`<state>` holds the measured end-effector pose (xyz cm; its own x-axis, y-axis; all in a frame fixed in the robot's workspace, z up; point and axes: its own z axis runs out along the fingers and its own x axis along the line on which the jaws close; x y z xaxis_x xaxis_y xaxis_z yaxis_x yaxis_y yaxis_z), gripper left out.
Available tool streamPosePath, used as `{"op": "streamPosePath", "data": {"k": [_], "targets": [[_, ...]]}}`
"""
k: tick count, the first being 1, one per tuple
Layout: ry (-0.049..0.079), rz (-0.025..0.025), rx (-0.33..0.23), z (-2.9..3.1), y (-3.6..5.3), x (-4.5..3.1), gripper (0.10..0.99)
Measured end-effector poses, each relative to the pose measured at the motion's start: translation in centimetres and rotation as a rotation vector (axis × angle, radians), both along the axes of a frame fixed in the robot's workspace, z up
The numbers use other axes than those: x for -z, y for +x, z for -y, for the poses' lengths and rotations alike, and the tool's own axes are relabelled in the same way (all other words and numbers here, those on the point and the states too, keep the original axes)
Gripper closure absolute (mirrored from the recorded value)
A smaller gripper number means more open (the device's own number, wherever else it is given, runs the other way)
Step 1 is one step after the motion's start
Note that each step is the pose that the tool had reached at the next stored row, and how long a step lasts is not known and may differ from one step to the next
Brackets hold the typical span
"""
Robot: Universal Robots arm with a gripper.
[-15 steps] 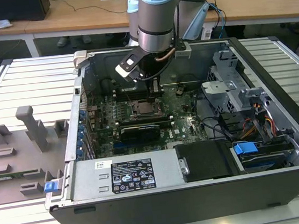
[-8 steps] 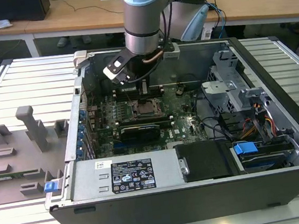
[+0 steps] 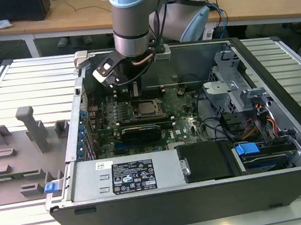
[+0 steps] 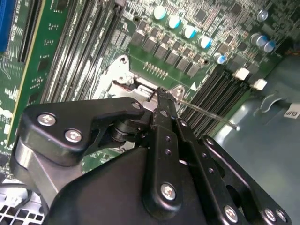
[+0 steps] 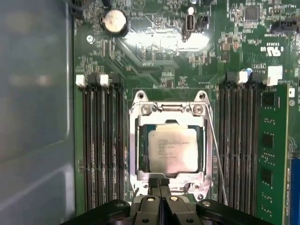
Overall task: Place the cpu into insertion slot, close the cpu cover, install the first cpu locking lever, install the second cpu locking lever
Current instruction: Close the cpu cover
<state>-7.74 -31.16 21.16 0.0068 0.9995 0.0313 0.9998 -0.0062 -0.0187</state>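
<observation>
Slatted metal tabletop (image 3: 27,77) carries an open computer case (image 3: 166,203). Inside, the hand (image 5: 159,180), fingers pinched together, touches the cover (image 5: 171,108); the chip (image 5: 172,150) sits just beyond in its socket (image 5: 142,140). Cover-closing, I reckon; the lever (image 5: 216,159) looks unlatched.

One cpu (image 5: 172,151), one cpu cover (image 5: 171,108), one coin battery (image 5: 115,21), one tool (image 5: 159,179).
</observation>
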Motion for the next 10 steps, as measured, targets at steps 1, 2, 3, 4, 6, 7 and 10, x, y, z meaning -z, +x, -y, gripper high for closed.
{"op": "streamPosePath", "data": {"k": [1, 2, 3, 4, 6, 7, 10], "targets": [[0.0, -0.0001, 0.0, 0.05, -0.06, 0.1, 0.98], [0.0, -0.0002, -0.001, 0.08, -0.06, 0.18, 0.98], [0.0, -0.0001, -0.002, 0.09, -0.06, 0.26, 0.98], [0.0, -0.0002, -0.002, 0.1, -0.06, 0.33, 0.98], [0.0, -0.0004, -0.004, 0.15, -0.06, 0.42, 0.98], [0.001, -0.0003, -0.006, 0.18, -0.01, 0.44, 0.98], [0.007, -0.0007, -0.008, 0.47, 0.7, 0.46, 0.98]]}}
